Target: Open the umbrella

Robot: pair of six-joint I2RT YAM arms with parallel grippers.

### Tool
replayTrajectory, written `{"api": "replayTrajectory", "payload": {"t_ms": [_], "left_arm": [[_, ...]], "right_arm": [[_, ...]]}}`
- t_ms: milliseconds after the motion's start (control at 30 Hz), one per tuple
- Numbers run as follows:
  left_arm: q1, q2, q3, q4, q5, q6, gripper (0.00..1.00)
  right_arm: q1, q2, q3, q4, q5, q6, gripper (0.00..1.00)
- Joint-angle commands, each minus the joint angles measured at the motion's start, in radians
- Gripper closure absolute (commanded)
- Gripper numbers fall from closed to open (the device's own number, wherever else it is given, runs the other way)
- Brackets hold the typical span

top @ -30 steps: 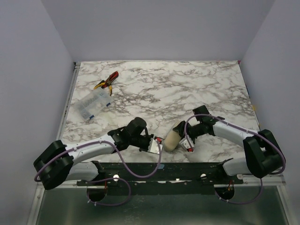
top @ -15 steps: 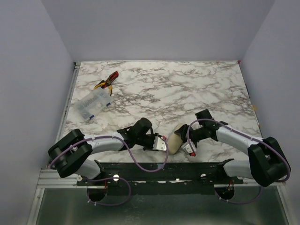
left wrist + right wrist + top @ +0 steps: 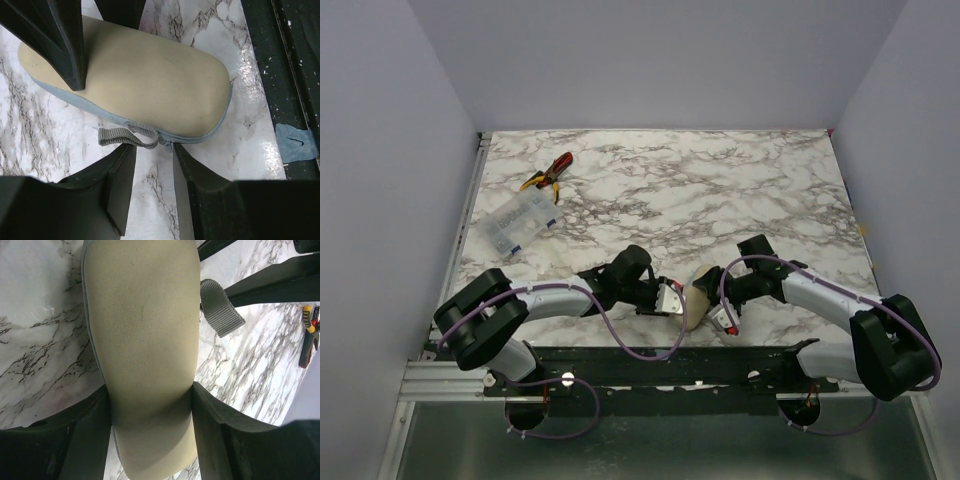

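Presently the umbrella itself is not seen; it is judged to be packed inside the cream sleeve (image 3: 698,298), which lies on the marble tabletop (image 3: 720,190) near the front edge, between the two arms. The sleeve is pinched across its middle by the right claw (image 3: 150,407), with fingers pressed into both flanks. The left claw (image 3: 152,160) is held spread at the sleeve's long side, and the grey loop (image 3: 125,137) at the seam lies just ahead of one fingertip. Step in hand, as judged: the sleeve is to be stripped off. The loop is best centred between the fingers before closing, with fabric alone taken and the pull made along the sleeve's axis against a firm right grip. The loop looks thin and limp, so a miss is likely if the claw is closed off-centre.
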Motion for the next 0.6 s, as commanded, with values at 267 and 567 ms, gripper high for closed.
{"api": "replayTrajectory", "payload": {"t_ms": [267,567], "left_arm": [[-0.020,0.042,-0.020,-0.022,0.093,0.050,0.65],[-0.020,0.042,-0.040,-0.017,0.094,0.019,0.72]], "right_arm": [[0.007,0.024,-0.037,-0.049,0.018,-0.011,0.61],[0.007,0.031,-0.032,-0.041,0.019,0.004,0.62]]}}
